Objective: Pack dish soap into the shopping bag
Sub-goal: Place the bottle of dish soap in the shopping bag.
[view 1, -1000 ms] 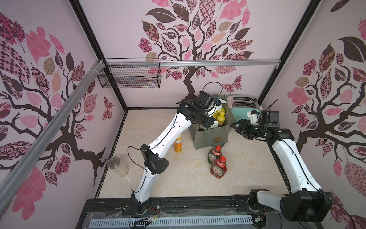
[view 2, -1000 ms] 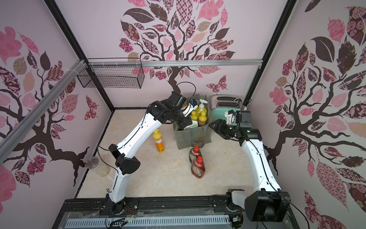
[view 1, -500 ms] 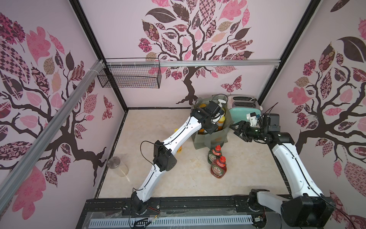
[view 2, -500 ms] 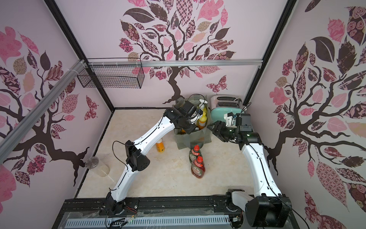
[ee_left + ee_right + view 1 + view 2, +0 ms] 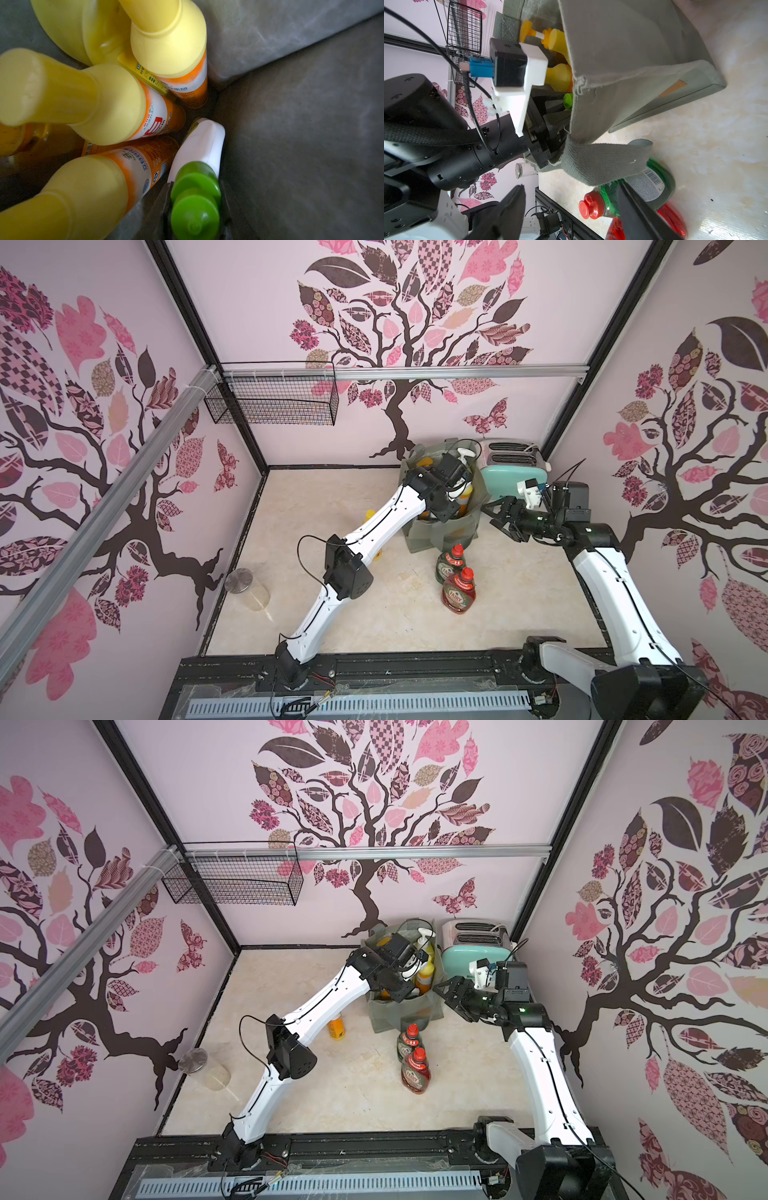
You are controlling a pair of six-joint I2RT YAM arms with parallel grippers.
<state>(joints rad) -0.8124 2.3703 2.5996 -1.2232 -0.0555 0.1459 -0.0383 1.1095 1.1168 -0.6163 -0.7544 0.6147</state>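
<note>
Grey-green fabric shopping bag: upright at the back of the bench, beside the toaster.
Contents: white green-capped bottle, low against the inner wall, next to three orange yellow-capped bottles; big yellow pump bottle.
Left jaws: down inside the bag, narrow, gripping the white bottle's green cap, one on each side of it.
Right jaws: spread wide, holding nothing, outside the bag, just beside its side wall.
Bench, before the bag: green Fairy bottle, red Fairy bottle. A fourth orange bottle stands by the left arm.
</note>
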